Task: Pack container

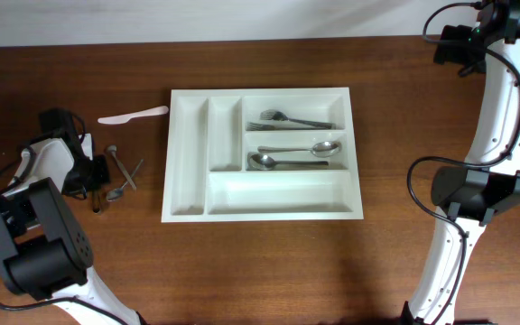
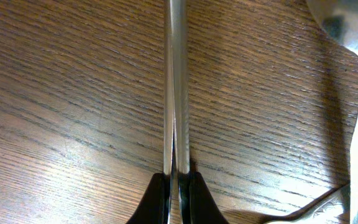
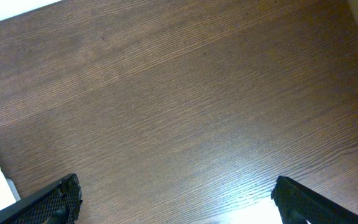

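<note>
Left fingers [image 2: 157,200] pinching utensil handle [image 2: 174,93], right fingers [image 3: 50,202] spread empty, container [image 1: 278,191] well apart.

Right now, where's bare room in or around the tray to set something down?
Free: the tray's two narrow upright compartments and its long bottom one; also bare table between tray and right arm. Taken: top compartment holds forks, middle holds spoons. Crowded: left of the tray, loose cutlery around the left fingers, shut on a metal handle.
</note>
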Controlling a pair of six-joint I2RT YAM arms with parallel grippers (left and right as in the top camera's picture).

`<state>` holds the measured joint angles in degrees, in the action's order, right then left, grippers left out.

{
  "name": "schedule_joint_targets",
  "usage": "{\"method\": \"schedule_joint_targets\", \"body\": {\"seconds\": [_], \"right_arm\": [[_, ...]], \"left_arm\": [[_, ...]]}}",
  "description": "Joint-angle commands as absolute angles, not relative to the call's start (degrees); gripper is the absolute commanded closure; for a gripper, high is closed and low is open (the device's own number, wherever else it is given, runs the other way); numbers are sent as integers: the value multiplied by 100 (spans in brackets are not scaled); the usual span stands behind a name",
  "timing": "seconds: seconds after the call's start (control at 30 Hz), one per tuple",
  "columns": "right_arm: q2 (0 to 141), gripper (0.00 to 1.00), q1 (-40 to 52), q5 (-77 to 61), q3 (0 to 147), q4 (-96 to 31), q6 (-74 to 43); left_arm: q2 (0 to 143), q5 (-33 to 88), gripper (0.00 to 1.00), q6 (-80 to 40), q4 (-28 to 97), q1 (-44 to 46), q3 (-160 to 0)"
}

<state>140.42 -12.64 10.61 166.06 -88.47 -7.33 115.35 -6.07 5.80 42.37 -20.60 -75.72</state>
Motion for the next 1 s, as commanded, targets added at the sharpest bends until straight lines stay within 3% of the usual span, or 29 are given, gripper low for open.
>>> {"method": "schedule_joint_targets", "body": {"seconds": [0.0,0.23,0.6,0.97], "right_arm": [[14020,1,-1245,1072,16575,-8849,-760],[14020,1,-1245,1072,16575,-8849,-760],[14020,1,-1245,1072,16575,-8849,-760],[14020,1,-1245,1072,16575,-8849,-760]], "left_arm": [[11773,-582,98,611,4200,-2078,-7529],[11762,-585,98,611,4713,-2078,-8204],[11762,-493,98,672,6171,-2060,-10809],[11762,2141,98,2965,6925,-1299,-11710]]}}
